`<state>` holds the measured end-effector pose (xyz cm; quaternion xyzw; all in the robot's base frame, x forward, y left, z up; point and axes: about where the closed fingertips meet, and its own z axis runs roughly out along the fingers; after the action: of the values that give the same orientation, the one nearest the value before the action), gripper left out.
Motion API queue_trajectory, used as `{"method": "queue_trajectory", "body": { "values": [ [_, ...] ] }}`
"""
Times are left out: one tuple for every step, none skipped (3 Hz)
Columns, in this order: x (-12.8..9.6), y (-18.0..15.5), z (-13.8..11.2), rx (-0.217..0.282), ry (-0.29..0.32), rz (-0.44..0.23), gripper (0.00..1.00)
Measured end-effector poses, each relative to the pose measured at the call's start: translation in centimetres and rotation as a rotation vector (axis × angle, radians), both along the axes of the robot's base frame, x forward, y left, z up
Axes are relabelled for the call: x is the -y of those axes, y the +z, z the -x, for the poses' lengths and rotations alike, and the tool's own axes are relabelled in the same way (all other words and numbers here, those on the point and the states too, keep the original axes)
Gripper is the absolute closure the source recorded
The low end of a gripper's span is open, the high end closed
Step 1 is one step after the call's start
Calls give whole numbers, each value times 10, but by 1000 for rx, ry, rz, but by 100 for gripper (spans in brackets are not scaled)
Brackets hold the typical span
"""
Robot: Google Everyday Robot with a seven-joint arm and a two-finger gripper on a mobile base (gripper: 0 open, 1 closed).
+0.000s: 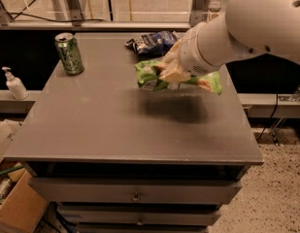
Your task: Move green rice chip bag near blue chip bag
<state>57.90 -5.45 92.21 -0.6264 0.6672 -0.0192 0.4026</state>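
Note:
The green rice chip bag (152, 75) hangs in the air above the grey cabinet top (91, 120), lying flat and casting a shadow below it. My gripper (174, 71) comes in from the right on a thick white arm and is shut on the bag's middle. The blue chip bag (152, 42) lies at the back of the top, just beyond and slightly left of the gripper, apart from the green bag.
A green soda can (69, 53) stands at the back left of the top. A white pump bottle (14, 84) sits on a shelf to the left. Drawers (135, 193) are below the top, a cardboard box (16, 205) on the floor left.

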Motion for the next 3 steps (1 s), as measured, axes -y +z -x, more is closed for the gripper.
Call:
{"method": "queue_trajectory", "body": {
  "values": [
    [29,6,-43,78,1,55,100],
    [49,2,-83,112,24,83,100],
    [60,-5,-124,126,49,83,100]
  ]
}}
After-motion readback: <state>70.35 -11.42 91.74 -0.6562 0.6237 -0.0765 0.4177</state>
